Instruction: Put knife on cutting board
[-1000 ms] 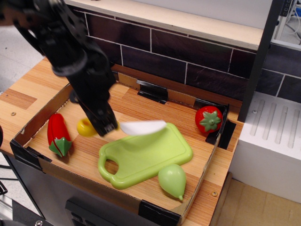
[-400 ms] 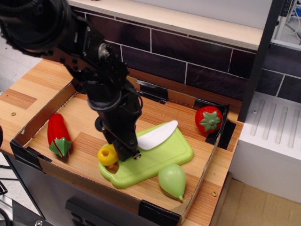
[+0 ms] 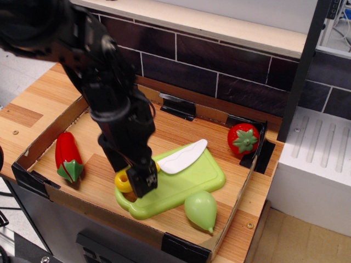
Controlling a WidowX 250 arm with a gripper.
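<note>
The knife lies on the light green cutting board. Its white curved blade points to the back right, and its yellow handle is over the board's handle end at the front left. My black gripper is low over the handle, with one finger on each side of it. The jaws look spread, and the handle shows in the gap between them. The arm hides the middle of the knife and part of the board's handle hole.
Everything sits in a shallow cardboard tray on a wooden counter. A red pepper lies at the left, a green pear-shaped toy at the board's front right and a strawberry at the back right. A dark brick wall stands behind.
The knife was carried from left of the board onto it and now rests there. Since 0.4 s ago the knife has stayed put while the jaws have spread and the arm has shifted left.
</note>
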